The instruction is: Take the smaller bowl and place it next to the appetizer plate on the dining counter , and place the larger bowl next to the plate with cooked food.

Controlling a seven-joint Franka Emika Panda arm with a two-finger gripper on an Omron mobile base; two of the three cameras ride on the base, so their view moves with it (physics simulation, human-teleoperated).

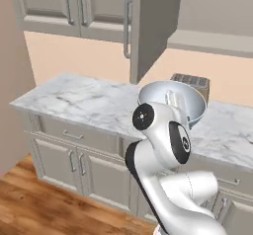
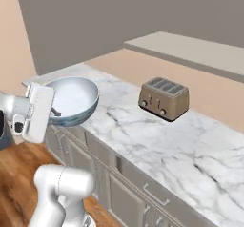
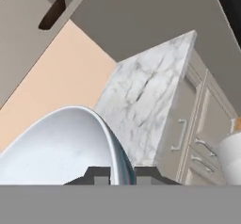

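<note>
Scene: a rendered kitchen with a short marble desk (image 2: pixel 157 140) under grey wall cabinets (image 1: pixel 74 7); a brown toaster (image 2: pixel 163 98) stands on it near the back wall.
Arm: the white robot arm rises in front of the desk, its hand level with the desk top.
Fingers: the gripper (image 3: pixel 122 175) is clenched on the rim of the large bowl (image 2: pixel 71 99); in the hand view one dark fingertip sits inside the rim and one outside.
Bowl: deep, pale bluish-white inside, a blue-tinted band at the rim. It is held tilted, over the front part of the desk and apparently clear of it. It is well apart from the toaster.
Step in hand: by my reading, carrying the large bowl away from this desk, toward the dining counter.
Next move calls for: keeping the pinch on the rim firm, holding the bowl clear of the desk edge and the cabinet door (image 1: pixel 148 26) above, and turning the base toward the dining counter.
Goal spot: beside the plate with cooked food.
Risk: a rim grip on a deep bowl may let it swing or slip.
</note>
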